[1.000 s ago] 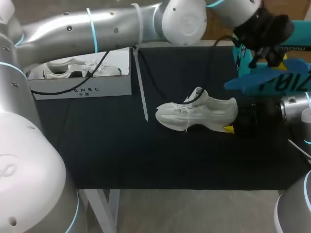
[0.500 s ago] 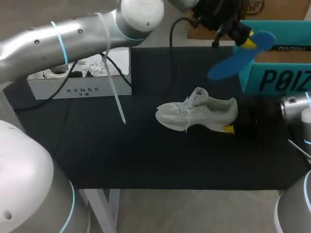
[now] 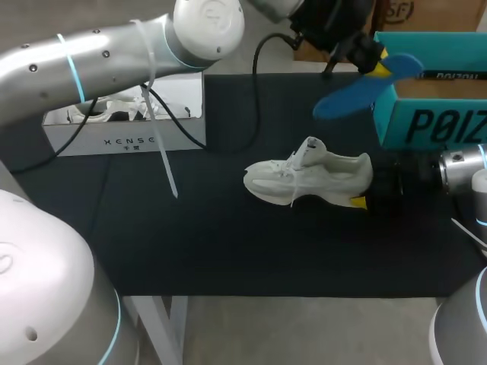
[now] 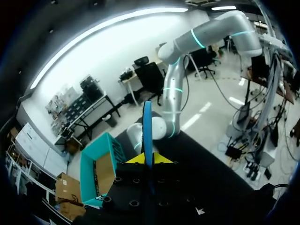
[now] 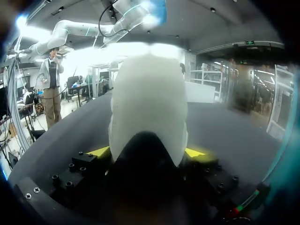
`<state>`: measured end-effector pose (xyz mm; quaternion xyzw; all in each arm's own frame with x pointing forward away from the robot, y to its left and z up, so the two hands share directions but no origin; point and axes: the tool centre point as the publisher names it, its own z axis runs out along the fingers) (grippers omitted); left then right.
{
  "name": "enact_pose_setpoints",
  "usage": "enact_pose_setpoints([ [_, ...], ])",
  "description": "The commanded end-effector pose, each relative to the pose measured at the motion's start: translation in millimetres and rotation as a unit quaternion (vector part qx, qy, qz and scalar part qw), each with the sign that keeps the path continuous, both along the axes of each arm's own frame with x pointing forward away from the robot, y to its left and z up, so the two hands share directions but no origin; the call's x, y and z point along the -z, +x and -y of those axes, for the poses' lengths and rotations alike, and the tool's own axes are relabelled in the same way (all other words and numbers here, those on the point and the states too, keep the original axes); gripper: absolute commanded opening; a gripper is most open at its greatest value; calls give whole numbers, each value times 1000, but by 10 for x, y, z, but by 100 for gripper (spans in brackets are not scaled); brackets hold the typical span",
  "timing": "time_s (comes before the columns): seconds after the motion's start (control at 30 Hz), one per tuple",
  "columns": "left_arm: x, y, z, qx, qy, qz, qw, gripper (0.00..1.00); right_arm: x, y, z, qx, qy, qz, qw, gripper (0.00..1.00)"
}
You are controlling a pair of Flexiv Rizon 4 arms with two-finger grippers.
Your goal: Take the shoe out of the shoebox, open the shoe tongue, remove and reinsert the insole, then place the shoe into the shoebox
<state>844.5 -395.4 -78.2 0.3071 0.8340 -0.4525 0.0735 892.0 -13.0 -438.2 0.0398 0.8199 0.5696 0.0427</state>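
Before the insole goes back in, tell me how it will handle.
The insole looks thin edge-on, so probably light and bendy. Held at one end by the left claw, it juts out nearly straight, so likely not limp.

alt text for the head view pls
The left gripper holds a blue insole in the air over the black table, beside a teal box. A white shoe rests on the table, heel in the right gripper; a white shoebox stands far left.
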Motion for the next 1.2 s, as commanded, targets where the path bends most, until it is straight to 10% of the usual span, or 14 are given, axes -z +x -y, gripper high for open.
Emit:
enact_pose_setpoints([
  [0.03,-47,49,-72,32,-30,-62,997,0,70,19,-30,0,-1,-1,1000,0],
  [0.63,-192,358,-873,102,-203,-328,917,0,70,19,-30,0,-1,-1,1000,0],
  [1.2,-382,276,-1356,-90,-239,-396,882,0,70,19,-30,0,-1,-1,1000,0],
])
